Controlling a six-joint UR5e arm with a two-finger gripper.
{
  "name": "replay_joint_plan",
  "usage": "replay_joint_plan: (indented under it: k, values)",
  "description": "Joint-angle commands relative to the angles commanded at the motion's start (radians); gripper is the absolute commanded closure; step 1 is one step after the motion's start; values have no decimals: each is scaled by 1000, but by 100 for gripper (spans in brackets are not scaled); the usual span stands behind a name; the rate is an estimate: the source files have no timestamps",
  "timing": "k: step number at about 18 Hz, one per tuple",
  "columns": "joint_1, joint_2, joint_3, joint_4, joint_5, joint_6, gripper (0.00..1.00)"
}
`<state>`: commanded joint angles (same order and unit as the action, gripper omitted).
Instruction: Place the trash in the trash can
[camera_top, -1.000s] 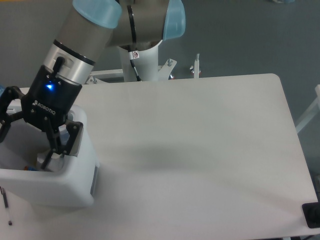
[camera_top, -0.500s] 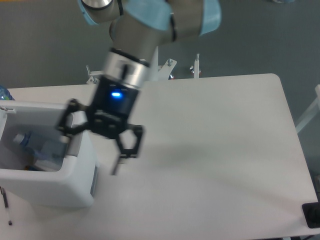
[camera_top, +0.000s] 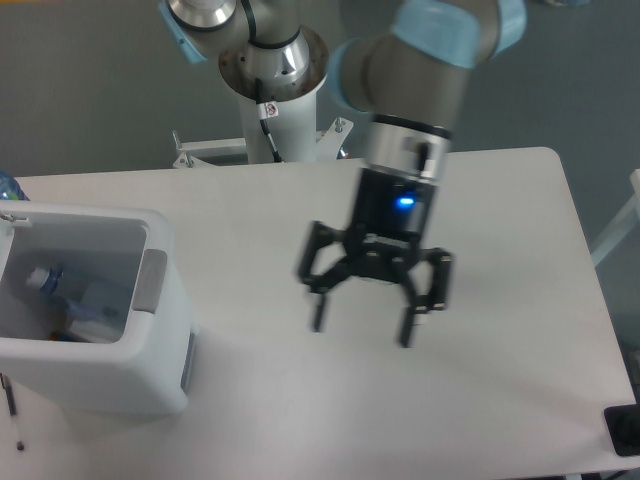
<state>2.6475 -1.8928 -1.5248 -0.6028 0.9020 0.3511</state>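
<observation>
Trash can (camera_top: 100, 375), one white bin with rounded corners, stands at the left edge of the white counter (camera_top: 520, 250), near its front left corner. One crushed bluish bottle (camera_top: 75, 295) with a pale cap lies inside it, tilted against the far left wall. Some small bits of colour show low at the bin's bottom beside the bottle (too dim to name). A grey panel (camera_top: 152, 281) sits on the bin's right inner wall near the rim, and a second one (camera_top: 188, 362) lower on its outer right side. One robot arm (camera_top: 410, 120) reaches from its base beyond the far edge, and its black pincer (camera_top: 360, 327) hangs over the middle of the counter, well apart from the bin, fingers spread wide with nothing between them; a blue light glows on its wrist. Bare white surface runs from the pincer to the right edge and the front edge.
</observation>
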Motion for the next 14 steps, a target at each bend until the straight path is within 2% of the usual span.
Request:
replay_joint_plan:
  k: [5, 9, 12, 14]
  values:
    - [43, -28, 5, -35, 8, 126, 0]
    - [75, -32, 6, -130, 24, 316, 0]
    - [80, -49, 26, -230, 161, 463, 0]
    - [80, -77, 72, -326, 250, 561, 0]
